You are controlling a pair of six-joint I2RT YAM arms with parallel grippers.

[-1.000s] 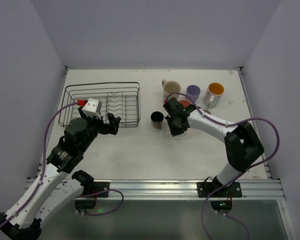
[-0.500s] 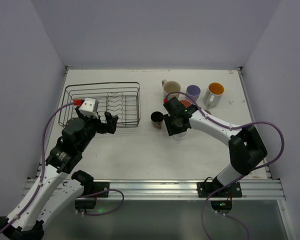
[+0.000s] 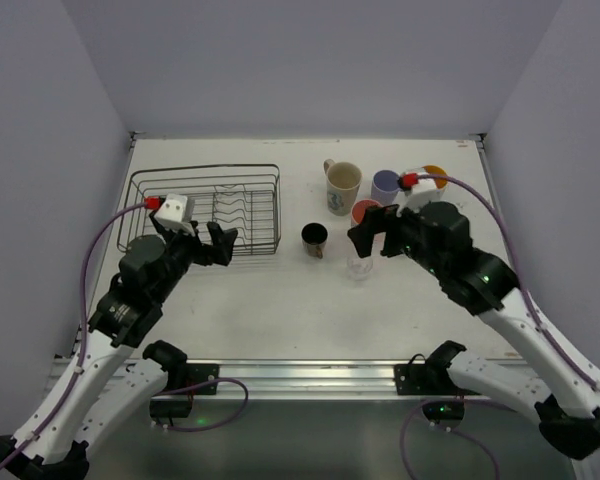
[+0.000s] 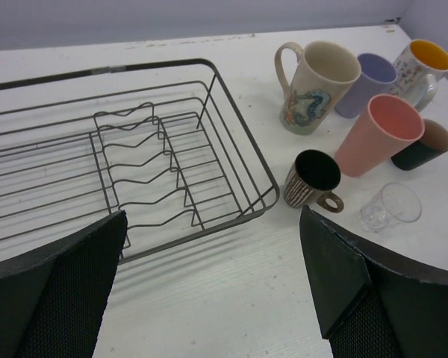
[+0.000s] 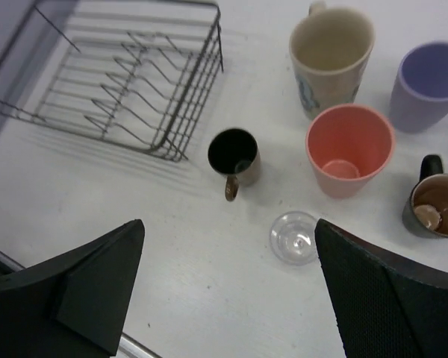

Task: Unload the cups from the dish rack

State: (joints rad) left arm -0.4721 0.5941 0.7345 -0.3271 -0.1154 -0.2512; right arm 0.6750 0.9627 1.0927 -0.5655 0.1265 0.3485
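Seven, count them, upright on the right half of the white table: cream printed mug, lavender tumbler, salmon-pink tumbler, pale mug with the orange inside, brown cup, black mug and small clear glass. Your dark wire dish rack sits toward the far-left corner, and both wrist views show only its divider prongs inside. Your right gripper hangs with fingers spread wide, holding nothing. The glass stands below and between them, mouth up, just nearside of the pink tumbler. Your left gripper is equally wide and empty, poised by the rack's near right corner. By my read the unloading is done. Draw the right arm back to the right, already lifted well clear of the glass.
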